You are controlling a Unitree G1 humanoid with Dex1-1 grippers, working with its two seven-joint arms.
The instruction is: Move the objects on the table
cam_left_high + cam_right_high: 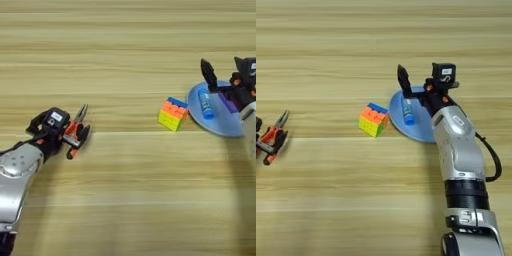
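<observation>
The pliers [75,129], orange-black handled, lie at the left of the table [125,190] with their nose pointing away. My left gripper [75,135] is open over their handles. A multicolour puzzle cube [173,113] sits near the middle. To its right lies the round light-blue plate [220,127], bearing a blue tube [205,103] and a purple block [228,103]. My right gripper [418,80] hovers open over the plate's far side. One black finger [402,79] stands above the tube, and the arm partly hides the block.
The right forearm [458,150] reaches in from the lower right and covers the plate's right part. The left forearm [20,170] lies along the lower left corner.
</observation>
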